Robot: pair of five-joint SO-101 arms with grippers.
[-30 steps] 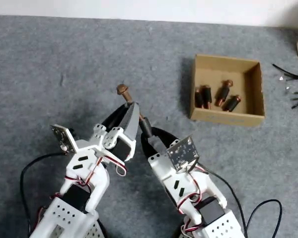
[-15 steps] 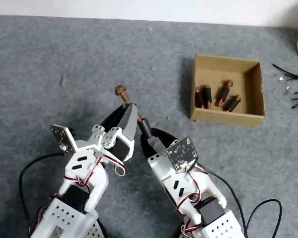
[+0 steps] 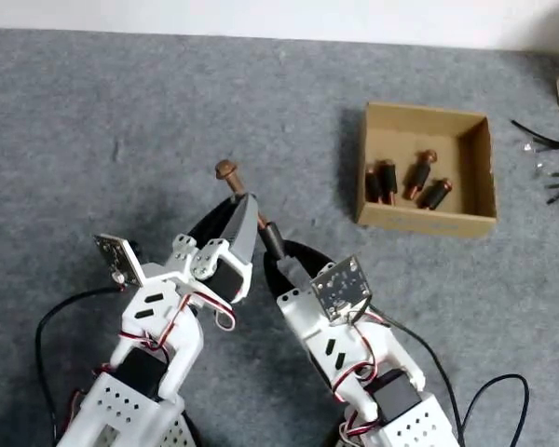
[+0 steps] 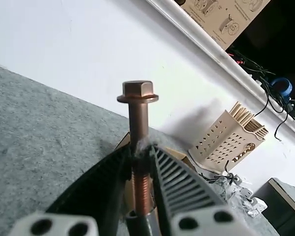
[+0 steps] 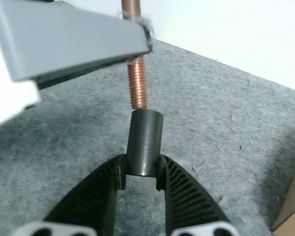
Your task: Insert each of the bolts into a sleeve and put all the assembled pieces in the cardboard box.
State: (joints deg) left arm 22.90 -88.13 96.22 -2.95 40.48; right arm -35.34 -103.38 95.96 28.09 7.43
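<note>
The left fingers (image 4: pixel 152 151) are closed tight on the bolt (image 4: pixel 137 110). The right fingers (image 5: pixel 162 175) squeeze the sleeve (image 5: pixel 144 140), with the bolt's tip at its open end.

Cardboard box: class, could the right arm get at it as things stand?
Probably not: the right end effector holds the sleeve against the bolt clamped by the left end effector. Otherwise nothing blocks it.

Left gripper (image 4: pixel 140 152): fingers clamped on copper bolt (image 4: pixel 137 115) at mid-shank. Hex head at gripper's 12 o'clock; threaded end meets dark sleeve (image 4: pixel 137 225) at 6 o'clock. Bkgd.: grey mat (image 4: pixel 39 128); beige slotted stand (image 4: pixel 228 135) approx. 2 o'clock, well apart.
</note>
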